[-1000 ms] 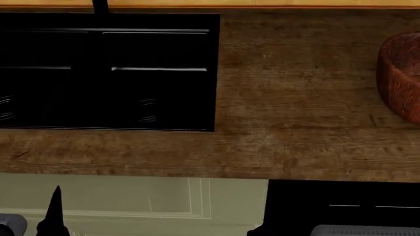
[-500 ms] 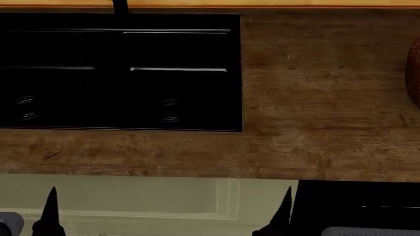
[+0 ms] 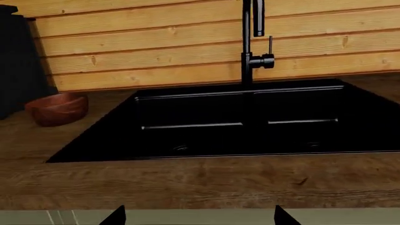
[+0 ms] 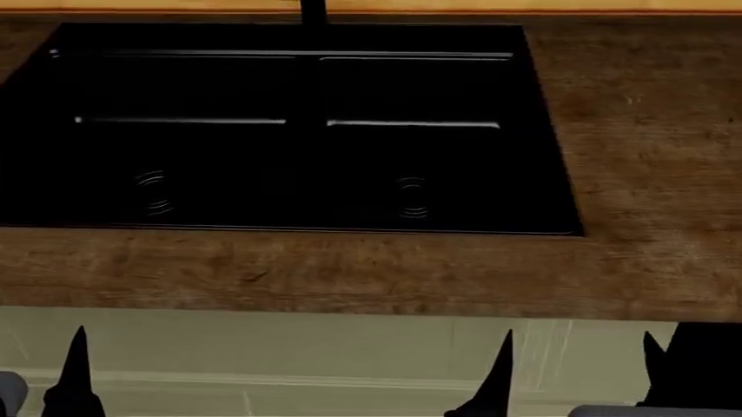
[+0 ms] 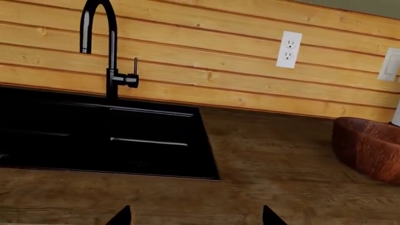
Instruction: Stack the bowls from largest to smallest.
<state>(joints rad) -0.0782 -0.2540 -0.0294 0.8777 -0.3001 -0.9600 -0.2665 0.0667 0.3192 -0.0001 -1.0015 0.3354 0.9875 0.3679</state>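
No bowl shows in the head view. In the left wrist view the smaller reddish-brown wooden bowl [image 3: 57, 108] stands upright on the wooden counter, to the left of the sink and far from my left gripper [image 3: 200, 218]. That gripper is open, with only its two dark tips in view and nothing between them. The right wrist view catches the large grained wooden bowl [image 5: 368, 147] on the counter at the right, cut by the frame edge. My right gripper [image 5: 195, 218] is open and empty, short of the counter's front edge. The white bowl is out of view.
A black double sink [image 4: 290, 130] is set into the wooden counter [image 4: 649, 156], with a black faucet [image 5: 109, 51] behind it. A plank wall with an outlet [image 5: 288, 49] backs the counter. A tall dark object [image 3: 18, 61] stands at the far left. Pale cabinet fronts [image 4: 290, 347] lie below.
The head view has swung left: the sink slid rightward in frame and the large wooden bowl left the right edge. The right gripper's tips have come into view at the bottom.
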